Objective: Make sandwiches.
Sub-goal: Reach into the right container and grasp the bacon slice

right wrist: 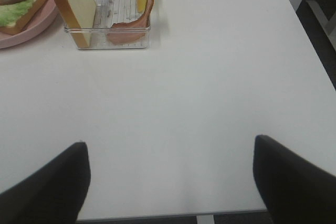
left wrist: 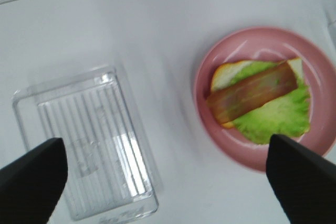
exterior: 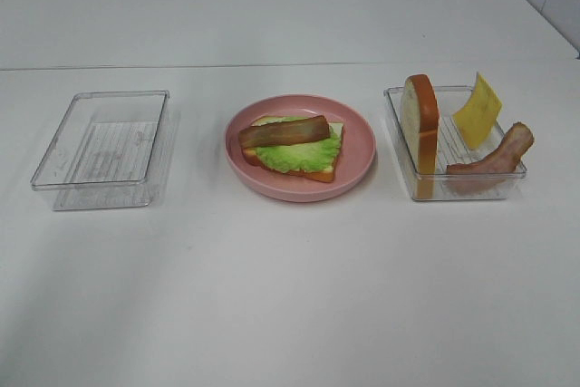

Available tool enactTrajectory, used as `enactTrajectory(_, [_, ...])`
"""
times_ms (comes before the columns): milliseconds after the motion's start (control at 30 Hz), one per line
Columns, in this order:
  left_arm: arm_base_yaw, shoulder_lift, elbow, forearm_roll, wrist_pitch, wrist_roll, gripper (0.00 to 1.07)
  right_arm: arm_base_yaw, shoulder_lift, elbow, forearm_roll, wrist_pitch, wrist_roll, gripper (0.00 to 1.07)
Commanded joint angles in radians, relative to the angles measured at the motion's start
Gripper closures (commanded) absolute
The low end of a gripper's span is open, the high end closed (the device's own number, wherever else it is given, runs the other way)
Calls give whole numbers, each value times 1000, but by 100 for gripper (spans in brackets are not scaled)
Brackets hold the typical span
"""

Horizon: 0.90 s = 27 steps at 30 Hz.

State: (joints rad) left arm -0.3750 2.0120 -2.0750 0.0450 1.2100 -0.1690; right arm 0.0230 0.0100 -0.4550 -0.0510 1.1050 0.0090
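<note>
Left gripper (left wrist: pixel 163 150), right gripper (right wrist: pixel 169 148) spread empty, clear of pink plate (exterior: pixel 358 133); leaves half-built sandwich (exterior: pixel 292 153) uncovered, cheese (exterior: pixel 478 111) and bread slice (exterior: pixel 421 124) propped upright right of plate, presumably for pinching.

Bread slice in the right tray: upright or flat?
Upright. The bread slice stands on edge in the clear tray, rising above its rim.

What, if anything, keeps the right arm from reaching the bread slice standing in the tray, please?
Likely nothing, so yes: the bread slice sticks up above the tray, and only tabletop lies between it and the open right end effector.
</note>
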Motion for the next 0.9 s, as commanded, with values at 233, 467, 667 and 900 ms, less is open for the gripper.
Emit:
enactTrajectory(233, [96,-262,315,54,105,7,11,-6,3,3,0,-5,-9,25])
enactTrajectory(467, [254,-451,532,54,90,22,11,-6,3,3,0,-5,-9,25])
enactTrajectory(667, [368,-648,747,53,30,24,11,-6,3,3,0,-5,-9,25])
enactTrajectory(900, [404,-881,1007,53,-86,23,11,-6,3,3,0,-5,-9,25])
